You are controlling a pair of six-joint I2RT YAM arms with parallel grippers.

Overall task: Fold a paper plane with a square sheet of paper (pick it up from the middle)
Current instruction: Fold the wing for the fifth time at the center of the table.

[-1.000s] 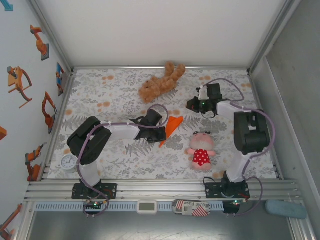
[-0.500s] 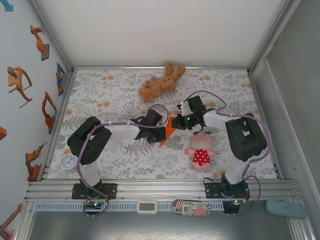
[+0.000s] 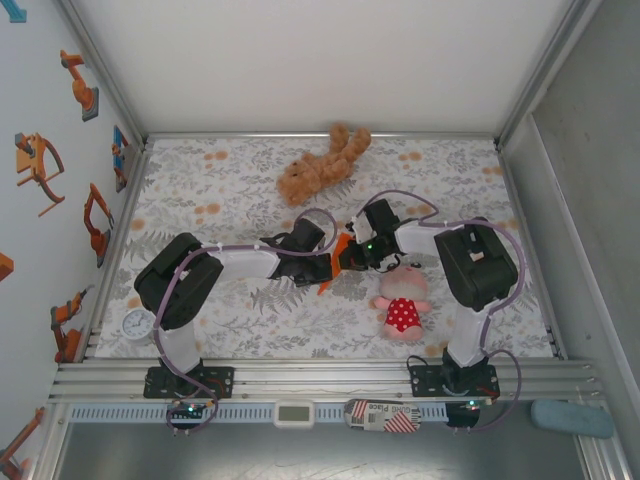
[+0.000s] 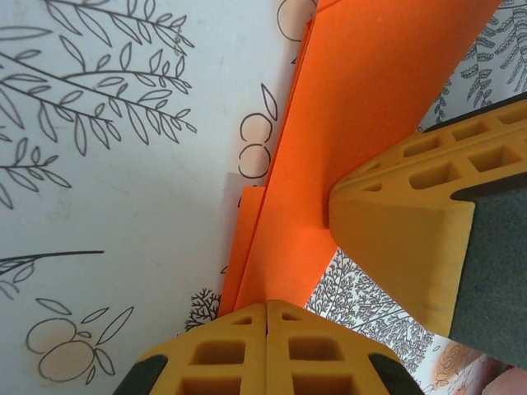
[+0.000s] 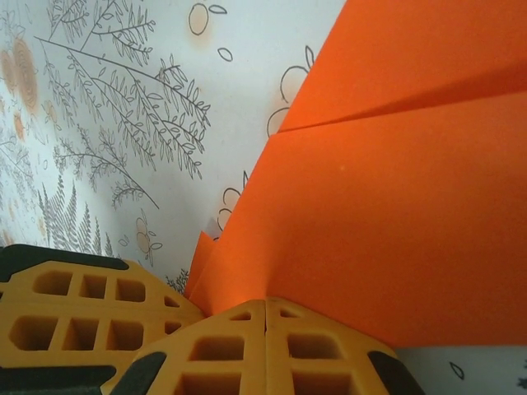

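The jaws of the left gripper (image 4: 266,311) are seen pressed fully together, with no gap between them, and their tips are set down on the orange paper (image 4: 370,107). The jaws of the right gripper (image 5: 265,306) are likewise closed tight and planted on the same paper, just beside the left one. Whether any layer is nipped between either pair cannot be told. The paper is folded into overlapping layers with long creases and lies flat near the middle of the worktop (image 3: 200,190). A brown plush bear (image 3: 322,165) is found toward the far edge, apart from the paper. A pink doll (image 3: 402,302) is placed nearer the near edge, to the right of the paper.
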